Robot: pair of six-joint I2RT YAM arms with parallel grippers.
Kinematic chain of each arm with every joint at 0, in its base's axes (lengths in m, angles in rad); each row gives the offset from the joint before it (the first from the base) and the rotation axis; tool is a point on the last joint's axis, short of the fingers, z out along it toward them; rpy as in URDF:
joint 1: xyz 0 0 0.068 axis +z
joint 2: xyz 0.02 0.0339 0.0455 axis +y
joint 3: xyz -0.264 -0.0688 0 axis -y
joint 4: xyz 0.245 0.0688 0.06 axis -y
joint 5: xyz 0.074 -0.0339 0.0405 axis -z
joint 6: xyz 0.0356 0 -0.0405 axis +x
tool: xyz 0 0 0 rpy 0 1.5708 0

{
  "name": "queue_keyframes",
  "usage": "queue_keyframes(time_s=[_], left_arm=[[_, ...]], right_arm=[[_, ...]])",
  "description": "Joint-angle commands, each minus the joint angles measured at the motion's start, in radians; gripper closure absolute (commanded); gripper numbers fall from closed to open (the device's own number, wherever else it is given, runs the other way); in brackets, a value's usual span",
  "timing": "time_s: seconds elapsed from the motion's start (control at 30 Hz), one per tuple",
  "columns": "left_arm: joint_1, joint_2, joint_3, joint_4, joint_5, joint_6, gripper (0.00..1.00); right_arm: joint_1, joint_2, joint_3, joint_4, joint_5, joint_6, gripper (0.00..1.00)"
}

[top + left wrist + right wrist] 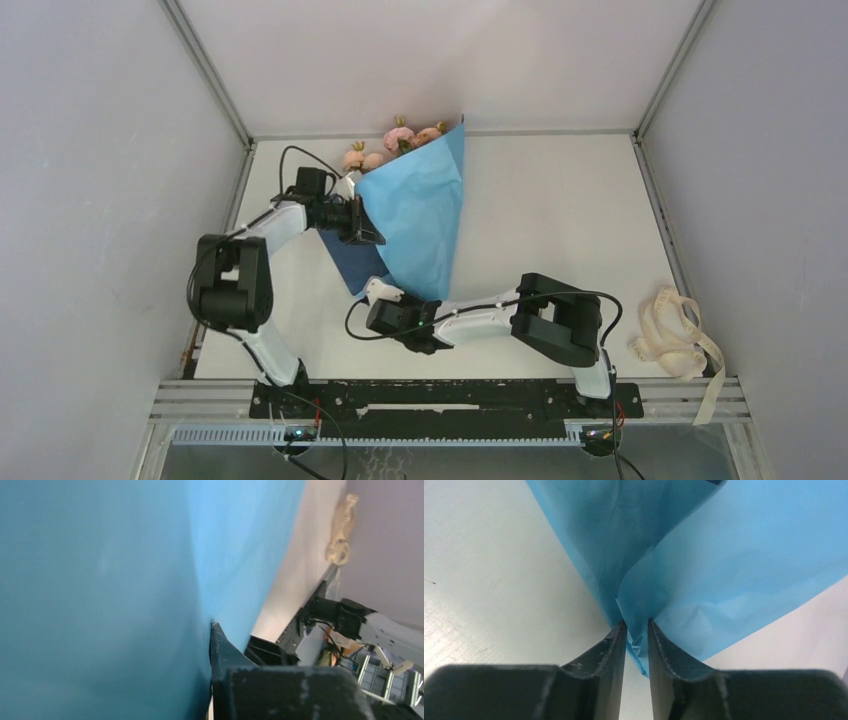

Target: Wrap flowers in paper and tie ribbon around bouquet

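Note:
The bouquet (pixel 420 215) lies on the white table as a light blue paper cone, its wide end far. Pink and cream flowers (pixel 398 140) poke out there. A dark navy flap of the paper (pixel 355 262) shows at the cone's lower left. My left gripper (pixel 365 228) is shut on the paper's left edge. In the left wrist view blue paper (pixel 100 590) fills the left and middle of the frame, with one finger (pixel 222 652) pressed against it. My right gripper (pixel 636 622) is slightly open at the cone's narrow tip, and the crumpled paper tip (pixel 636 645) sits between its fingers. The ribbon (pixel 672 335) lies bunched at the near right.
Grey walls and metal frame posts (pixel 210 75) enclose the table on three sides. A metal rail (pixel 450 395) with both arm bases runs along the near edge. The ribbon (pixel 342 527) trails over the right near corner.

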Motion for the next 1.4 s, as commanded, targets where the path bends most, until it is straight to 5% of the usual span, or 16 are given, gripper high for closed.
queue_keyframes(time_s=[0.0, 0.37, 0.53, 0.73, 0.9, 1.13, 1.37], left_arm=[[0.007, 0.185, 0.093, -0.025, -0.125, 0.058, 1.00], [0.008, 0.282, 0.035, 0.003, -0.203, 0.054, 1.00], [0.008, 0.256, 0.027, 0.008, -0.219, 0.057, 1.00], [0.007, 0.240, 0.016, 0.022, -0.244, 0.057, 1.00], [0.006, 0.240, 0.009, 0.023, -0.258, 0.066, 1.00], [0.006, 0.231, 0.008, 0.026, -0.302, 0.073, 1.00], [0.007, 0.234, 0.006, 0.032, -0.295, 0.072, 1.00]], right_arm=[[0.033, -0.007, -0.001, -0.030, -0.070, -0.038, 0.64], [0.105, -0.328, -0.115, -0.084, -0.231, -0.080, 0.59], [-0.072, -0.488, -0.147, 0.047, -0.502, 0.023, 0.59], [-0.444, -0.336, -0.112, 0.419, -0.867, 0.234, 0.65], [-0.669, -0.078, 0.036, 0.500, -1.016, 0.515, 0.80], [-0.821, 0.006, 0.037, 0.471, -0.948, 0.595, 0.84], [-0.807, -0.098, 0.037, 0.342, -0.963, 0.470, 0.84]])
